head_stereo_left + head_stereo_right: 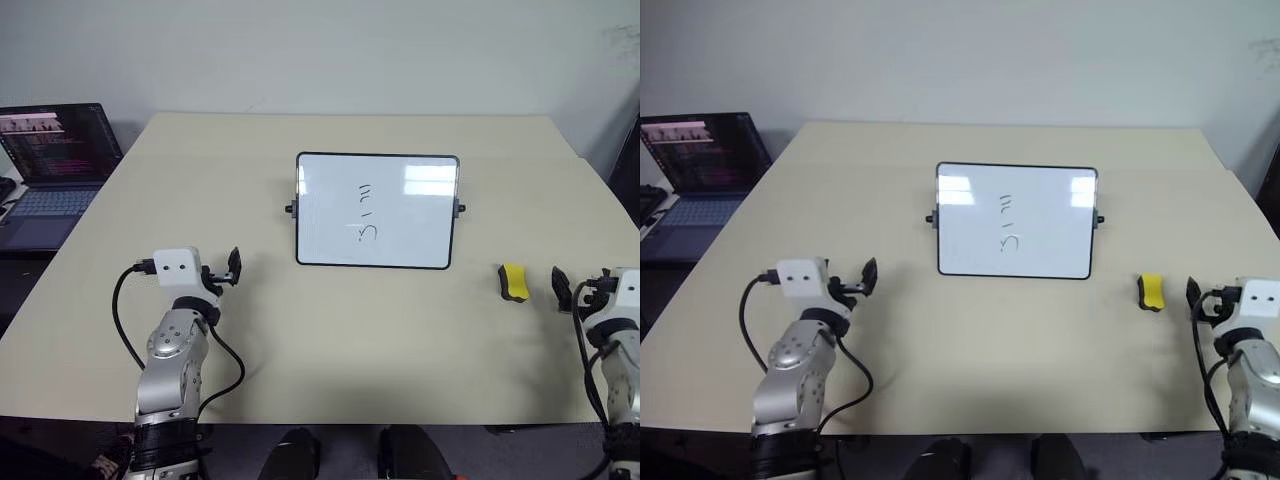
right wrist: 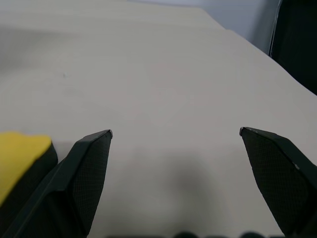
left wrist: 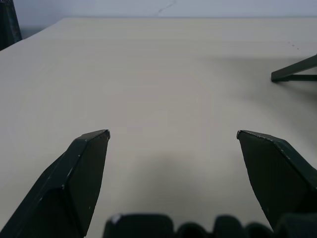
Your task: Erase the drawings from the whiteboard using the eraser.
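Note:
The whiteboard (image 1: 377,211) stands propped up in the middle of the beige table, with thin black drawings (image 1: 367,214) near its centre. The yellow eraser (image 1: 513,281) lies flat on the table, to the right of the board and nearer the front edge. My right gripper (image 1: 566,289) hovers just right of the eraser, open, with nothing between its fingers; the eraser (image 2: 20,156) sits beside one finger in the right wrist view. My left gripper (image 1: 234,267) is open and empty over the table, to the left of the board.
An open laptop (image 1: 55,160) with a lit screen sits on a lower surface off the table's left edge. The table (image 1: 380,340) stretches wide in front of the board. The board's black foot (image 3: 294,72) shows in the left wrist view.

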### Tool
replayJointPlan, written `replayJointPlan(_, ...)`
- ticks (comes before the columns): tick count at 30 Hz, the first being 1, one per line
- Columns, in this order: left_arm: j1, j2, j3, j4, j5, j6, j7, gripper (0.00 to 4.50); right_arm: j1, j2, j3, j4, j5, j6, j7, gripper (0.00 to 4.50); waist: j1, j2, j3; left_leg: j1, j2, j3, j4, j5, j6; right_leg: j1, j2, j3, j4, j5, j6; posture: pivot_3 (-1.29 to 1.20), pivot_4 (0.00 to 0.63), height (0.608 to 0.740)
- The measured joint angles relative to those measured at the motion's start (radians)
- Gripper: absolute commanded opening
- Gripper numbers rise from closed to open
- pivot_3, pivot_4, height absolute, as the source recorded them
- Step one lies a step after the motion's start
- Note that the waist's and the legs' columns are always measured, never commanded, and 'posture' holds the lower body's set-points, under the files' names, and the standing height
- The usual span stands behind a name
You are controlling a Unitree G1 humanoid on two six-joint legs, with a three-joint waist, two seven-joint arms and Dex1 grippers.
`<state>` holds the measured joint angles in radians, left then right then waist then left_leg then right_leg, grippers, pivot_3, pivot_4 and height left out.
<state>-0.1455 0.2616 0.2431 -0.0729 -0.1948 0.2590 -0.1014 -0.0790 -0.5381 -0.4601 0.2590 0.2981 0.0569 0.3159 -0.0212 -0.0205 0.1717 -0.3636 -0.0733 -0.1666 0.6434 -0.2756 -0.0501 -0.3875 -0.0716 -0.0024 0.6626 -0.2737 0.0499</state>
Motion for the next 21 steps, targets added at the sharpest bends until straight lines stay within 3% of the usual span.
replayJointPlan(14,-0.009,0.054,0.018,0.049,-0.018,0.010,-0.075,4.50,0.071,0.020,-0.052,-0.194,0.027,0.123,-0.101,4.48,0.001,0.000,0.000,0.001,0.001,0.005,0.000,-0.001,0.002,-0.001,0.001,0.011,0.000,0.000,0.002,0.00,0.150,0.740)
replayJointPlan(21,0.024,0.168,0.043,0.049,-0.055,-0.005,-0.210,4.50,0.100,0.065,-0.054,-0.259,-0.003,0.200,-0.186,4.48,0.000,0.002,-0.001,0.002,0.002,0.005,-0.001,-0.002,0.003,-0.002,0.001,0.014,0.000,0.000,0.002,0.00,0.150,0.740)
